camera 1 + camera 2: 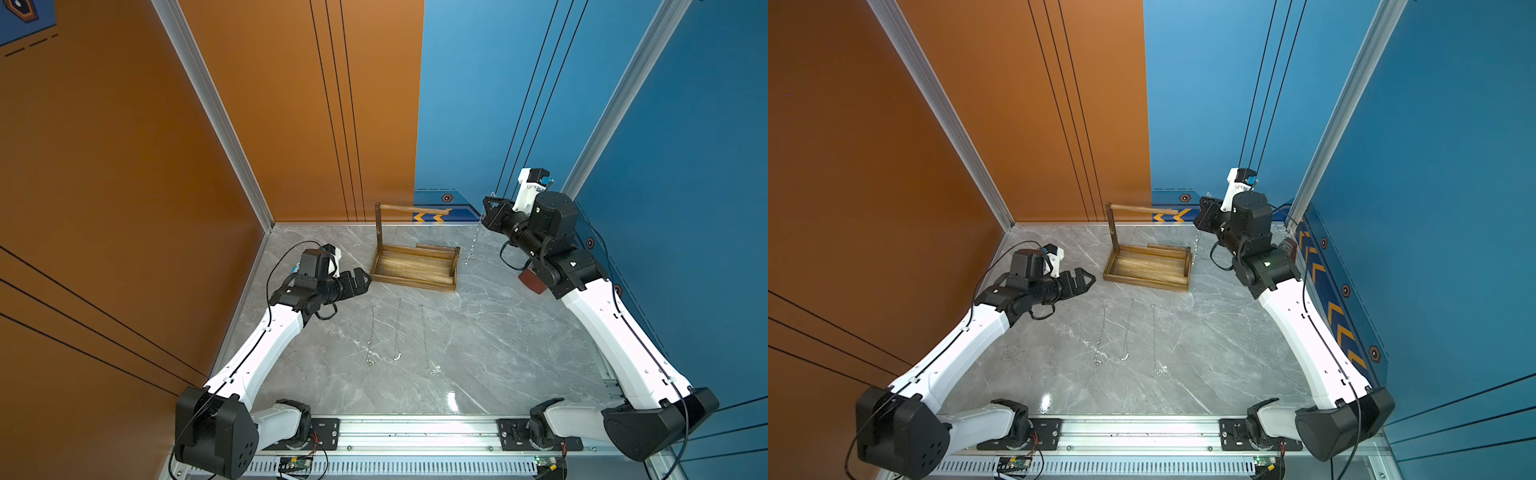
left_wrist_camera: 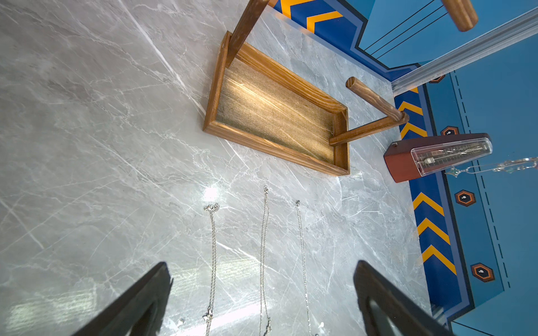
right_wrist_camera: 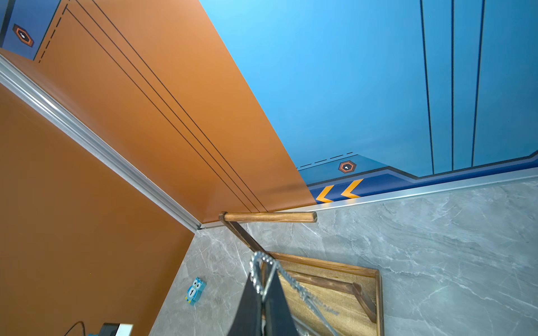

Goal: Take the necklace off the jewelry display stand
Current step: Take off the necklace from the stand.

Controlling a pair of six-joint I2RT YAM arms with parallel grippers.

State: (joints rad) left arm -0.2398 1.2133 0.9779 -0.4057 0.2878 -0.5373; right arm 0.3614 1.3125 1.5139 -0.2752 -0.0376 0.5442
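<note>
Since necklace [image 3: 255, 273] is a thin, light, limp chain, it can slip or tangle; best hold is near top loop. R gripper [image 3: 263, 288], shut tight, pinches it there; chain hangs beside stand [image 1: 409, 282], clear of rod [image 1: 413, 208]. L gripper [image 1: 365, 278] is wide open, empty, at stand's other side.

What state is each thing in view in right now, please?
Jewelry display stand: upright, top rod bare.
Necklace: hanging free, off the stand.
Right end effector: shut on the necklace.
Left end effector: open, empty.
Three other necklaces: lying stretched out on the table.
Metronome: upright, clear cover on.
</note>
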